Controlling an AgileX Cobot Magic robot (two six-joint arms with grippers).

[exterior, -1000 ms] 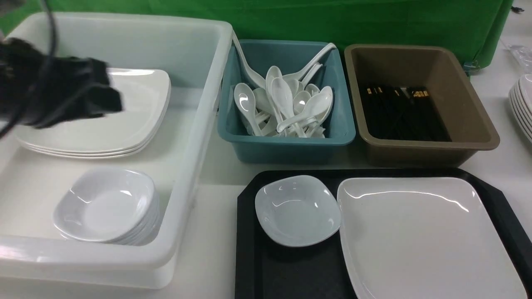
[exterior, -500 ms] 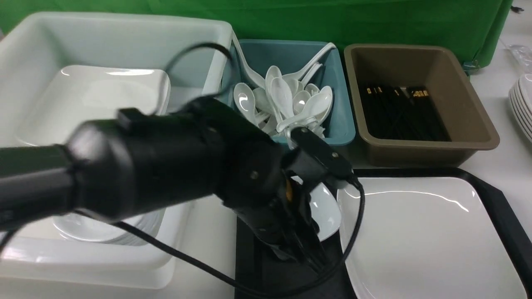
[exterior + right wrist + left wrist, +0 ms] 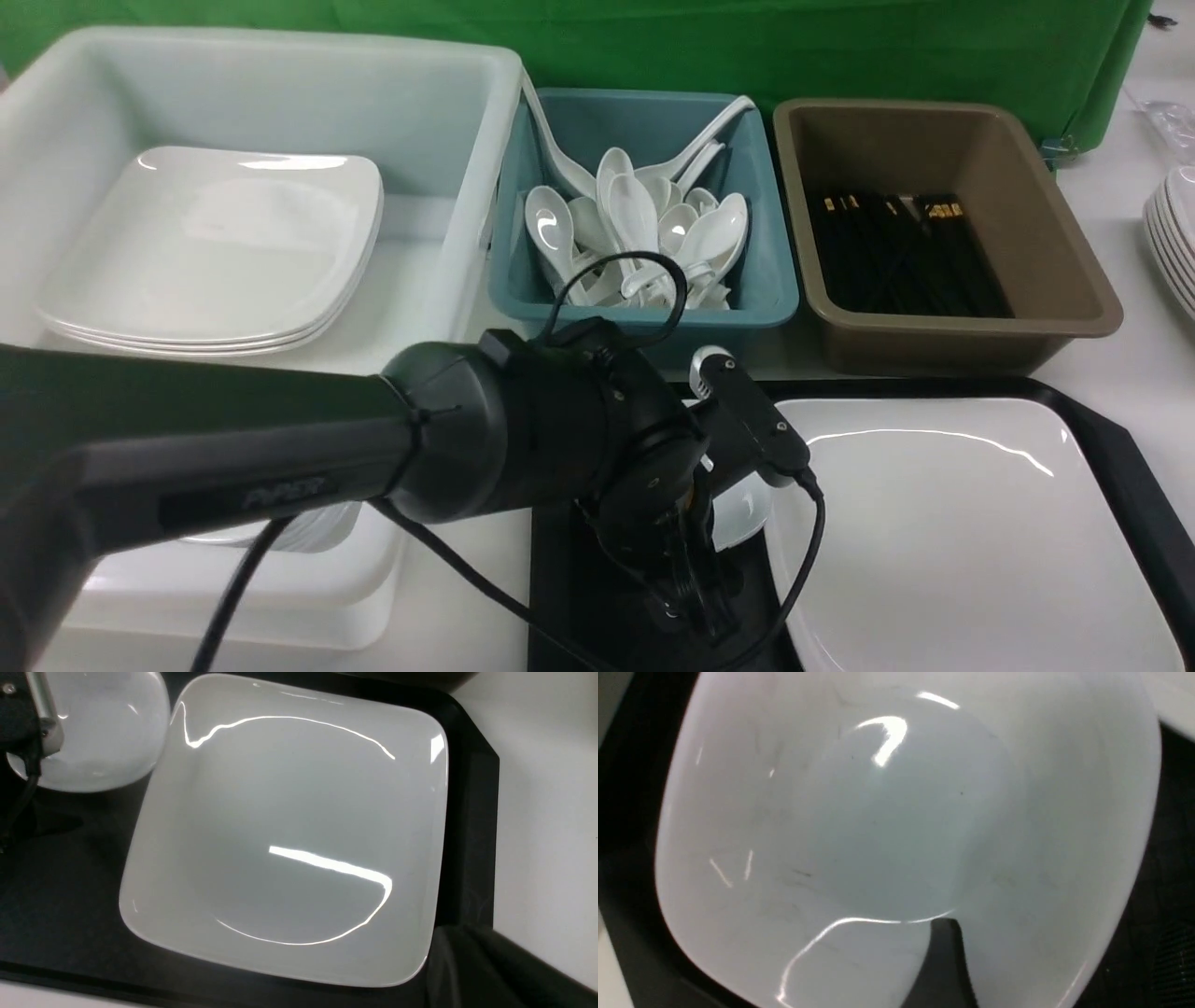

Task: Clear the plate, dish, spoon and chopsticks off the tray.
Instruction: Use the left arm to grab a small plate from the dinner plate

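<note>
Front view: the left gripper point(image 3: 695, 607) points down over the tray's point(image 3: 1120, 439) left half, at the near edge of the dish point(image 3: 747, 511), most likely so it can pinch the rim. Its arm hides most of the dish. The plate point(image 3: 952, 523) fills the tray's right half, touching the dish's rim. Beyond the tray, spoons point(image 3: 644, 224) lie in a teal bin point(image 3: 766, 299) and chopsticks point(image 3: 896, 252) in a brown tub point(image 3: 1074, 308). None show on the tray's visible floor.

Left wrist view: one dark finger point(image 3: 945, 961) reaches over the dish's rim into its hollow. The jaws are wide open and hold nothing yet.

Right wrist view: the right gripper point(image 3: 490, 970) shows only as a dark edge above the tray's corner, so its opening is unreadable. It seems to be waiting by the plate.
</note>
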